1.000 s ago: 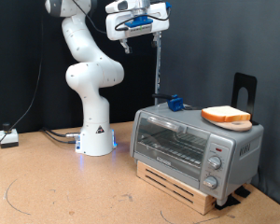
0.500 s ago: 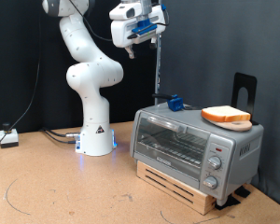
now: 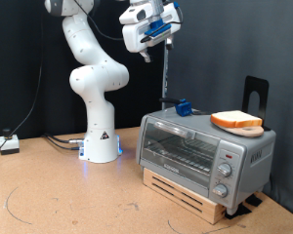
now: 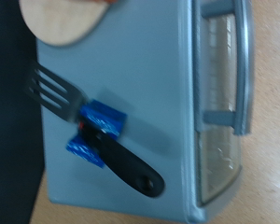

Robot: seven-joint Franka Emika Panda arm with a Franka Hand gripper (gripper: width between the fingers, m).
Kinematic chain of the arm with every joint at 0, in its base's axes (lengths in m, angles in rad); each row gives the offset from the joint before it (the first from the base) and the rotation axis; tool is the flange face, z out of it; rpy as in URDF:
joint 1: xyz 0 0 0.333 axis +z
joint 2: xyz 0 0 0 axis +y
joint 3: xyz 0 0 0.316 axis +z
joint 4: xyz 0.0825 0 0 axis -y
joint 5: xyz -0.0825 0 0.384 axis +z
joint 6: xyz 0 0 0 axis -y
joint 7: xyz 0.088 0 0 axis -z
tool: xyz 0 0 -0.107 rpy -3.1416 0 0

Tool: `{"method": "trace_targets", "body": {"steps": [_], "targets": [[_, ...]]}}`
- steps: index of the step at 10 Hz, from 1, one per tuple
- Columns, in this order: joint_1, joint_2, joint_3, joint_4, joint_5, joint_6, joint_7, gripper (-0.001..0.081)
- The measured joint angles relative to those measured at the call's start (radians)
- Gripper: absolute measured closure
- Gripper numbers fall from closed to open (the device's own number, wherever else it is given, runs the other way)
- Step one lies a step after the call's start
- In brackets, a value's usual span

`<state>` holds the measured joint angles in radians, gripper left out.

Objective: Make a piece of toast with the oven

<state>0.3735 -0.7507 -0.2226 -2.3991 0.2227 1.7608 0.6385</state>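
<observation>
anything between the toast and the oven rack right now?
Yes: the oven glass door is closed. The piece of toast lies on a round board on the oven's roof. The pincer hangs high above, with open air between it and the toast.

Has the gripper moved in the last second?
Yes. The gripper has shifted toward the exterior view's right, judged against the oven, which has stayed put, and hangs high above it.

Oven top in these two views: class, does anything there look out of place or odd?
Yes. A slotted spatula with a black handle and blue tape lies on the roof of the oven, beside the round board carrying the piece of toast. The door is shut, the bread outside. The gripper hangs high above.
</observation>
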Motion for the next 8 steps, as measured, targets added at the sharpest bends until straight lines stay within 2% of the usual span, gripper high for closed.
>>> {"method": "trace_targets", "body": {"steps": [2, 5, 8], "targets": [[-0.001, 0.0, -0.006, -0.002, 0.019, 0.024, 0.013, -0.0001], [-0.017, 0.012, -0.014, -0.01, 0.017, 0.001, 0.021, -0.0001], [-0.028, 0.023, -0.029, -0.037, -0.004, 0.066, -0.024, -0.0001]]}}
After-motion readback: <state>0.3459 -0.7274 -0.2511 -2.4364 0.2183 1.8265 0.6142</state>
